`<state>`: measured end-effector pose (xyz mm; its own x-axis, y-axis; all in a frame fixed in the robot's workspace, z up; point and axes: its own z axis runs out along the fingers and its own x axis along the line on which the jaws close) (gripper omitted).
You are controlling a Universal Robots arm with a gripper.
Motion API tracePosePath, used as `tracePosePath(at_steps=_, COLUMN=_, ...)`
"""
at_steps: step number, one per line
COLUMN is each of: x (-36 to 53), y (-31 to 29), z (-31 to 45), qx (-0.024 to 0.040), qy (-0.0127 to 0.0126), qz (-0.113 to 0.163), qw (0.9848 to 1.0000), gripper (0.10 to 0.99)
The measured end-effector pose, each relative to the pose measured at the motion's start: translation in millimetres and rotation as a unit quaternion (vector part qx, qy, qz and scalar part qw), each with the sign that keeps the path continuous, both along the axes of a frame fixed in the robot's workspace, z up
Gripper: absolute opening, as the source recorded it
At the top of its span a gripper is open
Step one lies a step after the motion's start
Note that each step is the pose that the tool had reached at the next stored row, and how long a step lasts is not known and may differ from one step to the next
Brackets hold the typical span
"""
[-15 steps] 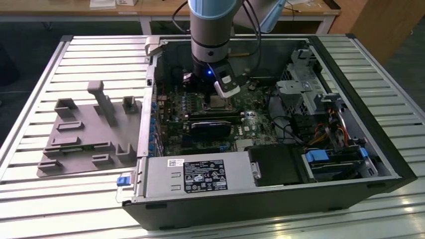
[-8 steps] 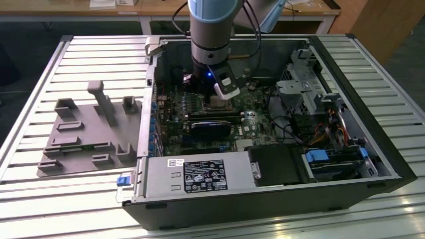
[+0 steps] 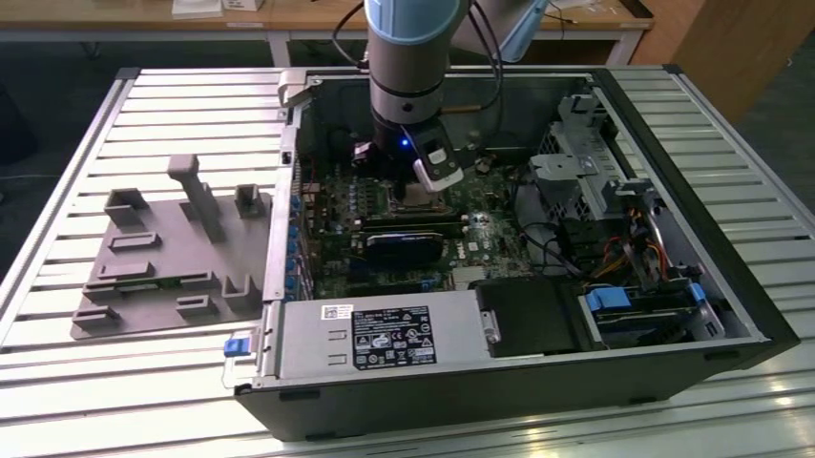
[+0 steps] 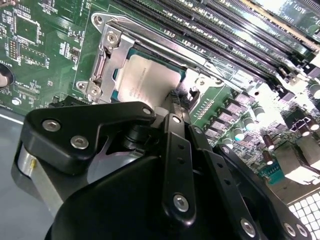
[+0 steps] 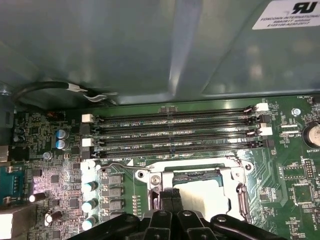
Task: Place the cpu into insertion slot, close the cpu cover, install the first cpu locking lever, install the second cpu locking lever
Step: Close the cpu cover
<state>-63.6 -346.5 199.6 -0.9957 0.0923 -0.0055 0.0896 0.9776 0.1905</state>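
The cpu (image 4: 147, 80) lies flat in the insertion slot (image 5: 196, 175) of the green motherboard, its dull silver top (image 5: 202, 195) showing through the window of the cpu cover (image 5: 235, 177). The cover (image 4: 106, 52) lies down over the socket as a silver frame. A thin metal locking lever (image 5: 120, 168) runs along the socket's edge beside the memory slots. My gripper (image 5: 172, 194) is shut, with its black fingertips together at the socket's edge and nothing visible between them. In the exterior view the gripper (image 3: 437, 179) reaches down into the open computer case, right over the socket (image 3: 421, 197).
Long black memory slots (image 5: 175, 131) lie just beyond the socket. A black card (image 3: 407, 250) stands close in front of it. The power supply (image 3: 376, 339), drive cage (image 3: 598, 181) and cables crowd the case. A grey fixture (image 3: 172, 248) sits on the slatted table at the exterior view's left.
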Motion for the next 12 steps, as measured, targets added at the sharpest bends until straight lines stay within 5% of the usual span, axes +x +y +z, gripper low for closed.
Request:
tracePosePath(at_steps=6, x=0.0, y=0.0, z=5.5, qx=-0.0004, qy=0.0, qz=0.0, qw=1.0, gripper=0.102)
tracePosePath(at_steps=12, x=0.0, y=0.0, z=6.0, qx=-0.0184, qy=-0.0001, qz=0.0, qw=0.9998, gripper=0.102)
